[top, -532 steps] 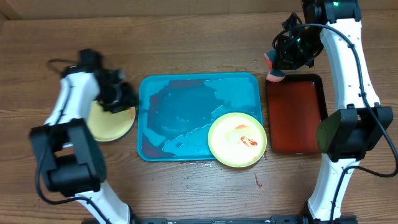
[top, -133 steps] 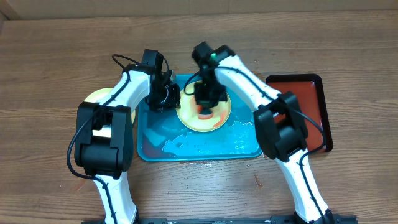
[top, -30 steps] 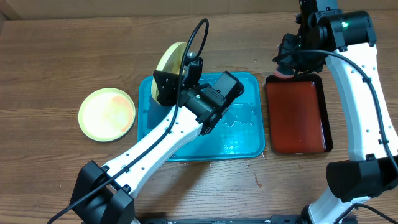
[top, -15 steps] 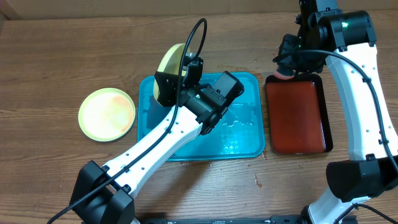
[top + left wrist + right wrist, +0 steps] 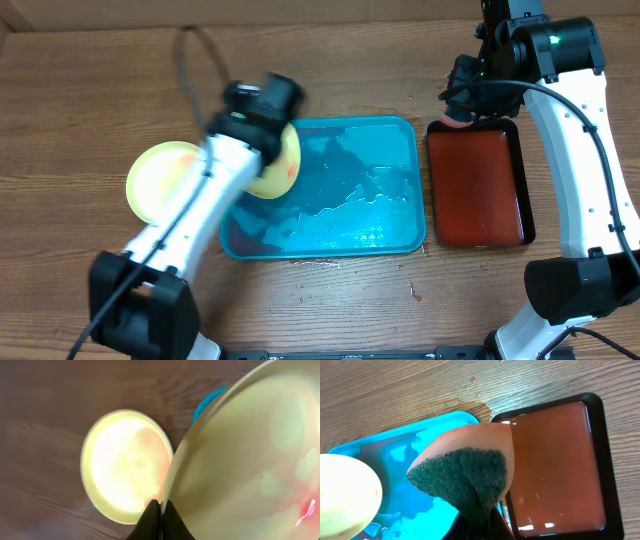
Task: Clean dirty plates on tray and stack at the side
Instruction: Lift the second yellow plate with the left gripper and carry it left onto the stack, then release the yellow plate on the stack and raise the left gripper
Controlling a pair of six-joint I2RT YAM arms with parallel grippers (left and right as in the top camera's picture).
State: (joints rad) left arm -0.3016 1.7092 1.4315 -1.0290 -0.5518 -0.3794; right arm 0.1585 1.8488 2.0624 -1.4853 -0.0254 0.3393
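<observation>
While pinching with left tool [image 5: 159,511] the rim of yellow-green plate [image 5: 240,460], holds it tilted over left end of turquoise tray [image 5: 370,205], near second plate [image 5: 120,465] flat on counter [image 5: 100,80]. Clamps sponge [image 5: 465,475] in right tool [image 5: 481,527] over dark red tray [image 5: 555,475] corner.

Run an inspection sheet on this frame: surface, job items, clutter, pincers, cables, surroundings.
surface: wooden table, small red smear near the front edge.
job's things: held plate tilted over the left edge of the turquoise tray; second plate flat on the table to the left; tray wet.
clutter: dark red tray right of the turquoise one.
pincers: left pincer shut on the held plate's rim; right pincer shut on sponge.
cables: black loop at the left arm, blurred; cable along the right arm.
surroundings: nothing seen.
</observation>
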